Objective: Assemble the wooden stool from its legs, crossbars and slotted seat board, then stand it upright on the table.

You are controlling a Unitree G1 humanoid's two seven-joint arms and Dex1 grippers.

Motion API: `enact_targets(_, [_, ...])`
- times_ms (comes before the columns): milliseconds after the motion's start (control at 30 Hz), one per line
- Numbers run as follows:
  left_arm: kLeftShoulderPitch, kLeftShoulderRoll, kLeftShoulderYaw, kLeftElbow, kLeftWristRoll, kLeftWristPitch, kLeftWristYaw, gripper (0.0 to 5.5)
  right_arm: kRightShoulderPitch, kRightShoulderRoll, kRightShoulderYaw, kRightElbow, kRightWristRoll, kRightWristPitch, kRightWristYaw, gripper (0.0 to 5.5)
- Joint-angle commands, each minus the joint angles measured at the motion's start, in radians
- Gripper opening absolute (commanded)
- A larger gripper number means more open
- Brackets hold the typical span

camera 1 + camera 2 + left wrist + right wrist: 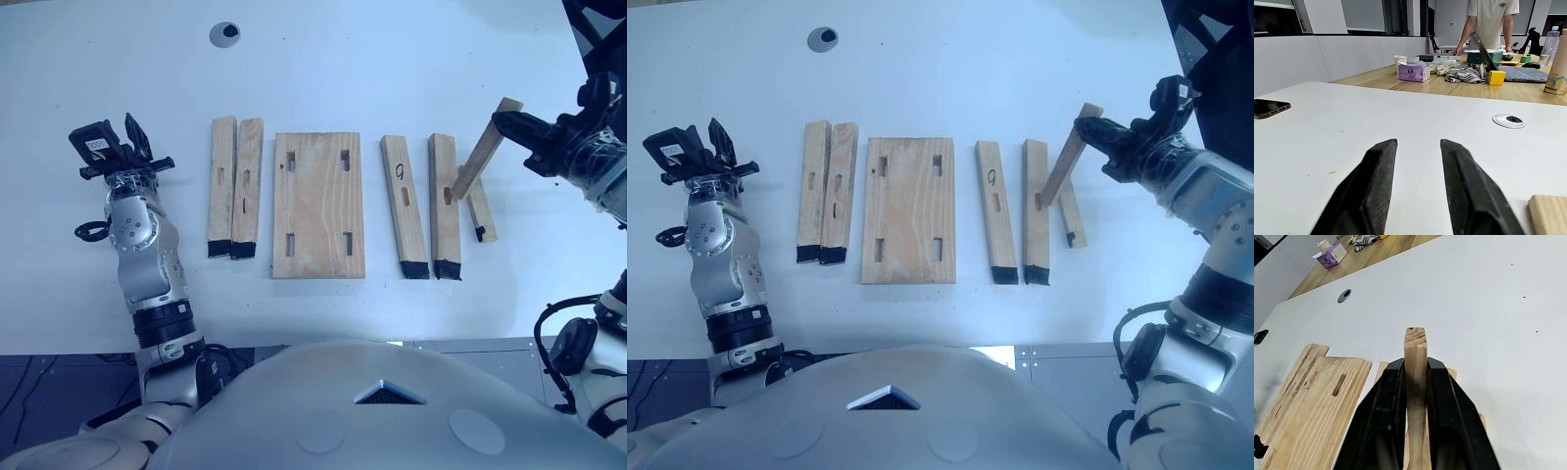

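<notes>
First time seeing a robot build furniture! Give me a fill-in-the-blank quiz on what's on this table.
1. The seat board has ____ slots cut through it.
2. Left of it, ____ legs lie side by side.
3. The left gripper is ____ and holds nothing.
4. The right gripper is ____ on a tilted crossbar.

Missing words: four; two; open; shut.

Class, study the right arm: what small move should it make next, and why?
Probably ease the lower end of the crossbar down into the slot of the rightmost leg. The right tool is shut on the crossbar, which tilts with its lower end at that slot.
</notes>
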State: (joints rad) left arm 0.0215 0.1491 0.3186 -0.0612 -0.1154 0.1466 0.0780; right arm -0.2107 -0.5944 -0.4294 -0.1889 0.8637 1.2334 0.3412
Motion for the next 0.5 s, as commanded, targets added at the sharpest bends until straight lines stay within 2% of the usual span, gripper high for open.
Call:
enact_targets(33, [-0.011, -0.002, -0.001, 0.009, 0.001, -0.006, 0.002, 1.59, -0.013, 0.022, 0.000, 0.005, 0.004, 0.027, -0.021, 0.39])
enact_targets(200, [-0.008, -0.005, -0.002, 0.007, 0.002, -0.006, 0.005, 1.59, -0.051, 0.009, 0.000, 0.014, 0.005, 0.034, -0.021, 0.39])
enact_targets(367, [-0.010, -0.010, -0.010, 0.004, 0.006, -0.003, 0.006, 1.59, -0.025, 0.007, 0.089, -0.013, -0.067, -0.056, 0.006, 0.39])
enact_targets(500, [-0.012, -0.009, -0.013, 0.006, 0.006, 0.000, 0.002, 1.59, -0.012, 0.037, 0.112, -0.025, -0.066, -0.062, -0.001, 0.39])
